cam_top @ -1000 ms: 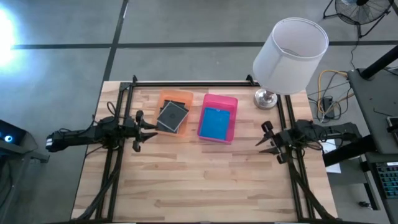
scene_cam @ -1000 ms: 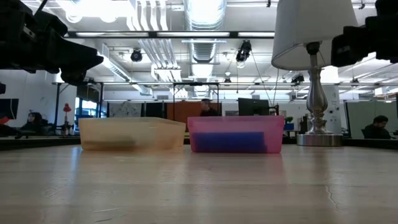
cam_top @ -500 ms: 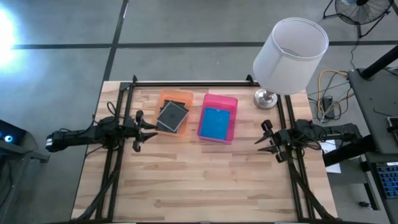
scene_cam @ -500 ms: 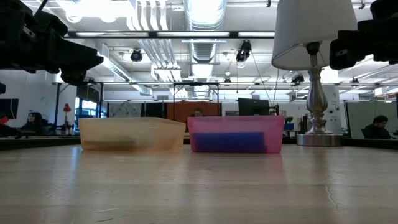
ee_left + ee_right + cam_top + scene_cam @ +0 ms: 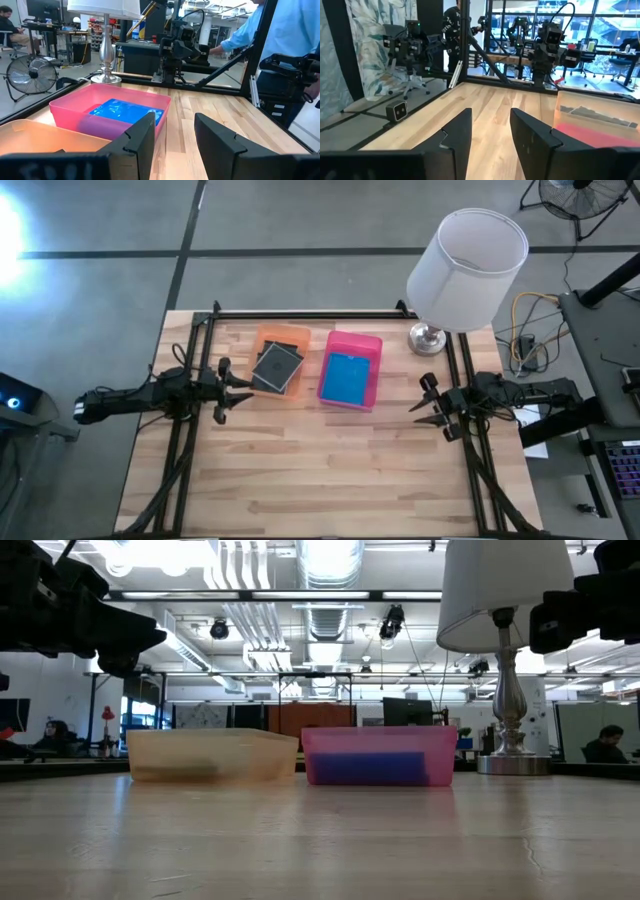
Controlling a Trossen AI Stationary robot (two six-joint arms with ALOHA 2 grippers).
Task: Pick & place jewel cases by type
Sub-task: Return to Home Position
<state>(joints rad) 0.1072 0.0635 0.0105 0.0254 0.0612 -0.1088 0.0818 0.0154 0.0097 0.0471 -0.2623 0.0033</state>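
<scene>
The dark grey-black jewel cases (image 5: 277, 364) lie in the orange tray (image 5: 267, 338) at the table's far left of centre. The bright blue jewel cases (image 5: 347, 378) lie in the pink tray (image 5: 371, 343) beside it, and show in the left wrist view (image 5: 126, 110). My left gripper (image 5: 240, 388) is open and empty above the table, just left of the orange tray. My right gripper (image 5: 422, 408) is open and empty near the table's right edge, above the table. In the low view the trays show as orange (image 5: 210, 755) and pink (image 5: 380, 755) walls.
A lamp with a white shade (image 5: 466, 255) stands on its metal base (image 5: 427, 338) at the far right corner. A black frame (image 5: 300, 313) runs along the far edge and both sides. Bare wood (image 5: 320, 470) fills the near half. People show in the room beyond.
</scene>
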